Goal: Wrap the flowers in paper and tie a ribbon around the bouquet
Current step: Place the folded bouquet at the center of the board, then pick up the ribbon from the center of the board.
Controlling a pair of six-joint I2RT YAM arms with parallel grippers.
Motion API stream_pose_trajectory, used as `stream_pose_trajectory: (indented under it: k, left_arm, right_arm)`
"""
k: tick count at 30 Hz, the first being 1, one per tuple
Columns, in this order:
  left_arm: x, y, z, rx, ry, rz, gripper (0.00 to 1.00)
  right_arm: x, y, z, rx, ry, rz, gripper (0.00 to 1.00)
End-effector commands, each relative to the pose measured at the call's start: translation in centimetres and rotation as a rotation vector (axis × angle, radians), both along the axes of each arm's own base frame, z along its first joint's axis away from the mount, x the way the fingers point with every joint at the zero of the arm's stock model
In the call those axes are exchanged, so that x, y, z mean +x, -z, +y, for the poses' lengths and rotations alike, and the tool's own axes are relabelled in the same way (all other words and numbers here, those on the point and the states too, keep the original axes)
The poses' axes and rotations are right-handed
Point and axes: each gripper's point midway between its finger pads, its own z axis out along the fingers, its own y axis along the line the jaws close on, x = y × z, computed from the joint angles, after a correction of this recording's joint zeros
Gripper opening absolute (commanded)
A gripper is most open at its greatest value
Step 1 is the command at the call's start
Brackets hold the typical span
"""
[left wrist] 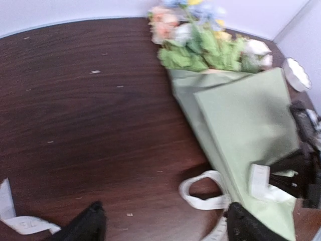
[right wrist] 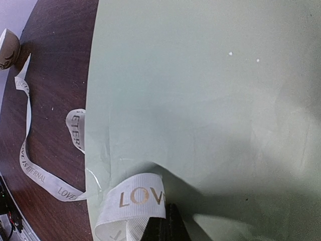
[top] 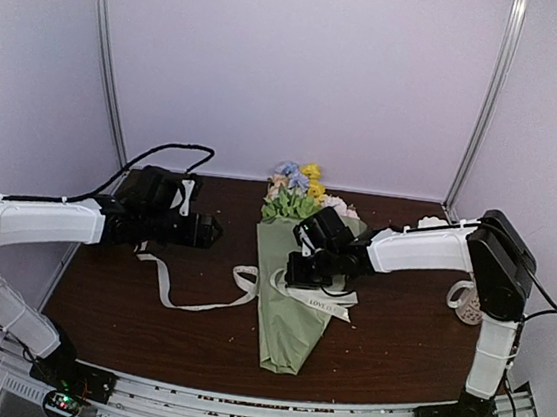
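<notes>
Dark brown wood table (top: 144,324) carries everything inspected.

Item 1, the bouquet (top: 291,321): it lies flat at mid-table, just right of centre, with its blooms toward the far edge and its pointed tip toward the near edge.

Item 2, the paper (left wrist: 241,120): the sage green side faces out and is folded into a cone-shaped sleeve around the stems. One flap overlaps on top.

Item 3, the flowers (top: 296,185): blue, yellow, pink and white blooms over green leaves stand out of the sleeve's far mouth.

Item 4, the ribbon (top: 192,305): cream with printed lettering. It trails over the table left of the bouquet, loops at the sleeve's left edge, then crosses the middle of the sleeve to its right side. I see no knot.

Item 5, my left gripper (top: 213,231): it hangs above bare table left of the bouquet and well apart from it. The jaws are wide and the fingers (left wrist: 88,226) have nothing between them.

Item 6, my right gripper (top: 304,270): it is low over the middle of the sleeve. The jaws are closed, pinching the ribbon at a lettered stretch just above the paper.

Item 7, a small pale round object (top: 467,309): it sits near the table's right edge. I cannot tell what it is.
</notes>
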Motion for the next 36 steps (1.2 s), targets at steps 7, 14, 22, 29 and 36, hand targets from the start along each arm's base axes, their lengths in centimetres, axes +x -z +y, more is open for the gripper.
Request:
stream_pose_trajectory:
  k: [7,14,22,29,36]
  left_arm:
    - [2.4,7.3,15.6,0.167,-0.504,0.289,0.98]
    - [2.7,10.1,17.7,0.251,-0.575,0.328,0.98]
    - [3.1,12.6,18.2,0.234,-0.581,0.388,0.98]
    - [3.8,14.5,16.5,0.169,-0.522,0.436,0.76]
    - [3.9,14.2,16.7,0.150,-0.527,0.404,0.02]
  right_arm:
    - [-0.3,0.5,-0.2,-0.036,-0.018,-0.010,0.00]
    - [-0.5,0.3,-0.4,-0.051,-0.029,-0.020,0.00]
    - [-0.6,-0.1,-0.7,-0.063,-0.029,-0.030,0.00]
    - [-0.8,0.2,-0.7,-0.065,-0.032,-0.024,0.00]
    - [-1.1,0.1,-1.0,-0.064,-0.030,-0.027,0.00]
